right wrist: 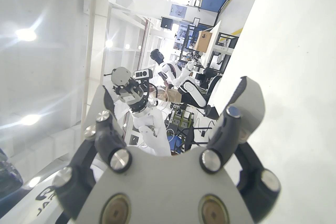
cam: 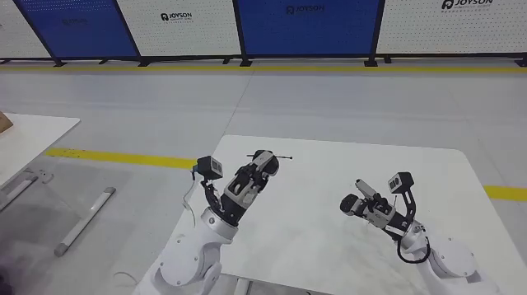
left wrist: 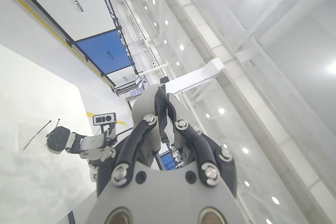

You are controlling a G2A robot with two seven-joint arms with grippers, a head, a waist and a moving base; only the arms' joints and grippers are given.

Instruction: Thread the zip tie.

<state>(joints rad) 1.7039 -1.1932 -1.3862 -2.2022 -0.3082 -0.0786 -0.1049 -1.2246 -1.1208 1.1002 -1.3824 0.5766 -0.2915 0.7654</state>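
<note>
A thin black zip tie (cam: pixel 282 156) sticks out sideways from the tip of my left gripper (cam: pixel 265 159), which is raised over the white table's (cam: pixel 329 245) far left part. In the left wrist view the left gripper (left wrist: pixel 164 101) has its pads pressed together. In the right wrist view a short black stub (right wrist: pixel 106 74) pokes out of it. My right gripper (cam: pixel 360 189) hangs over the right side of the table, apart from the left one. Its fingers (right wrist: pixel 246 88) are spread wide with nothing between them. Two thin black strips (left wrist: pixel 39 133) show beside the right gripper (left wrist: pixel 56 139); I cannot tell whether they lie on the table.
The table's far edge (cam: pixel 346 140) runs just behind the left gripper. A second white table (cam: pixel 33 134) stands off to the left across a strip of floor. Blue and white partition panels (cam: pixel 309 7) line the back of the room.
</note>
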